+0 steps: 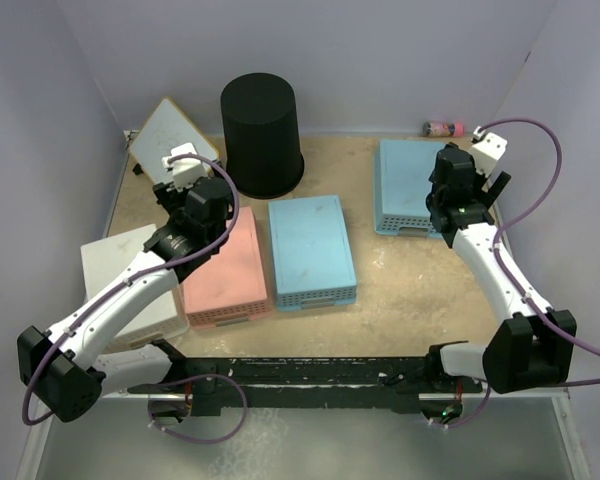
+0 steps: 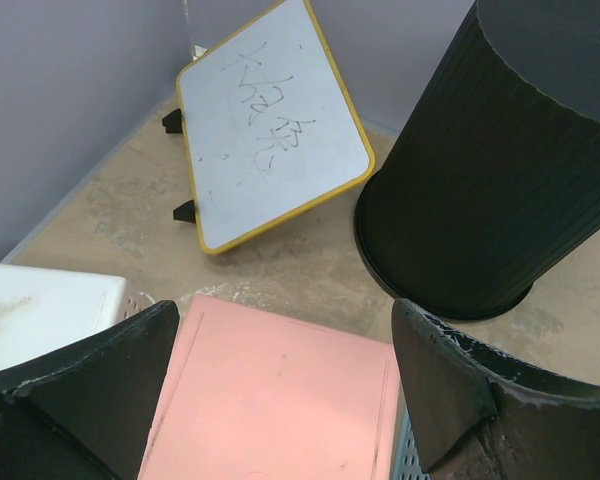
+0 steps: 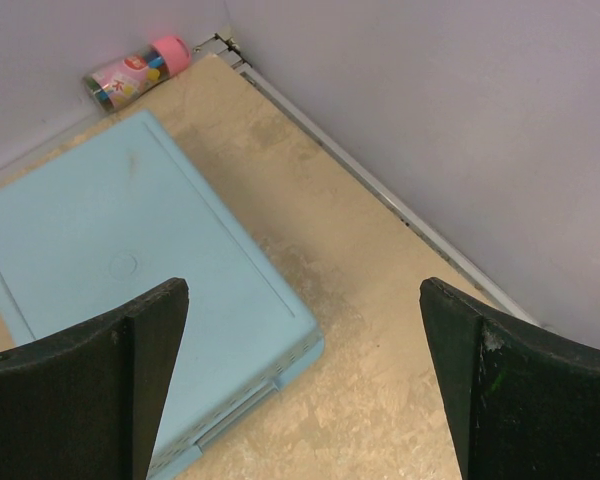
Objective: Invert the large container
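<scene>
The large container (image 1: 262,135) is a tall black ribbed bin at the back of the table, left of centre. Its wide end rests on the table and its flat closed end faces up. In the left wrist view the large container (image 2: 500,170) stands ahead and to the right. My left gripper (image 1: 202,200) hovers open over the far end of the pink basket, near and left of the bin, and the left gripper (image 2: 285,320) holds nothing. My right gripper (image 1: 460,190) is open and empty at the right blue basket's right edge, and the right gripper (image 3: 305,300) is seen over bare table.
Upside down lie a pink basket (image 1: 225,270), a light-blue basket (image 1: 310,250) beside it and another light-blue basket (image 1: 410,185) at the right. A yellow-framed whiteboard (image 1: 170,135) leans at the back left. A white box (image 1: 130,280) sits left. A small pink-capped bottle (image 1: 443,128) lies by the back wall.
</scene>
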